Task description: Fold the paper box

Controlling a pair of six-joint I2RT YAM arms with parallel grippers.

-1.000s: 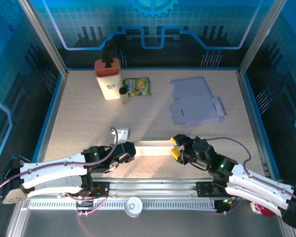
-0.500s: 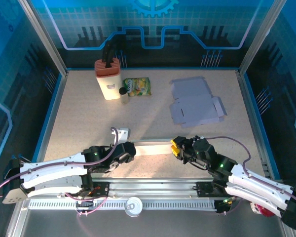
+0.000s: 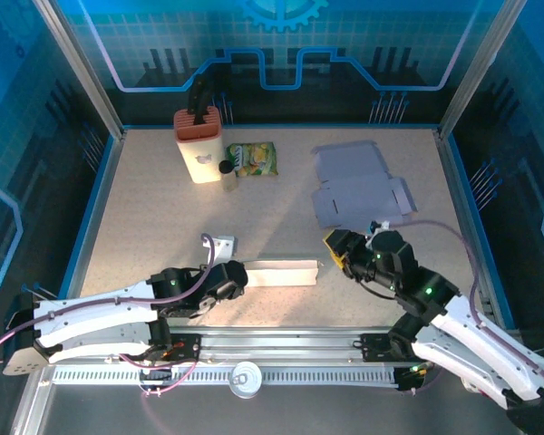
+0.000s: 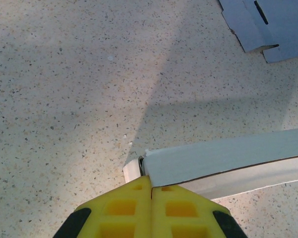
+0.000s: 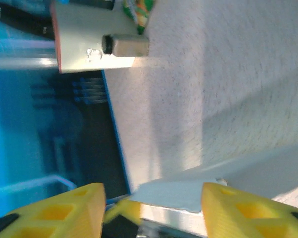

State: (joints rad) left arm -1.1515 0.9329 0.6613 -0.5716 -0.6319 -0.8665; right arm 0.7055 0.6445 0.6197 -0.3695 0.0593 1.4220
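The left pincer (image 4: 151,191) is clamped tight on the left end of the white box (image 3: 281,272), which is held up above the tabletop (image 3: 163,217) on the near side of the flat blank (image 3: 358,186). The right pincer (image 3: 335,252) stands partly open and empty, just nearer than the blank.

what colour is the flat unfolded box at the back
The flat box is pale lavender-grey, clearest in the top external view.

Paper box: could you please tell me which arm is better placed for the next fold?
Probably the right: the right tool is open beside the free end of the paper box, while the left tool is shut on its other end, anchoring it.
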